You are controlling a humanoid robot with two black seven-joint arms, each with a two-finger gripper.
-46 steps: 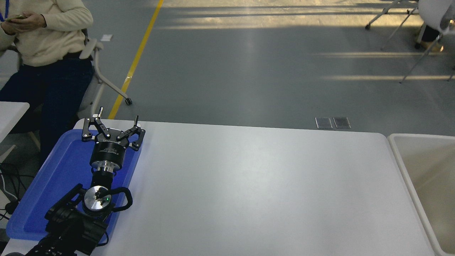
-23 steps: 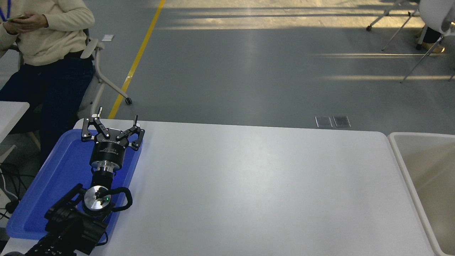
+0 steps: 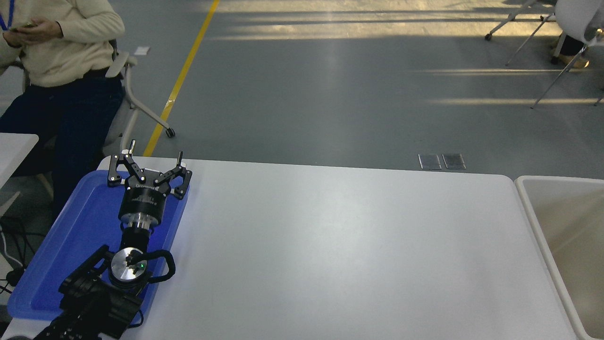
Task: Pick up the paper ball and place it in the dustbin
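1. Head view, far left: a seated person (image 3: 56,71) in a cream top sits beyond the table's corner, hands together near the chest; what they hold is too small to make out.
2. The left gripper (image 3: 147,163) hangs over the far end of the blue tray (image 3: 61,245), its fingers spread wide with nothing between them. Its arm enters from the lower left and hides part of the tray floor.
3. The white table (image 3: 330,245) shows no paper ball on its visible surface; the ball cannot be found in this picture. It may lie behind the arm, inside the bin or outside the frame; which cannot be told.
4. Judging from the task alone, a crumpled paper wad should be very light, soft and springy, unlikely to slip; a gentle squeeze across its widest middle ought to hold it.
5. Far right: the dustbin (image 3: 528,203) is cut off by the frame edge, so only its left and far rims and part of its inside show.
6. The right arm is out of view.
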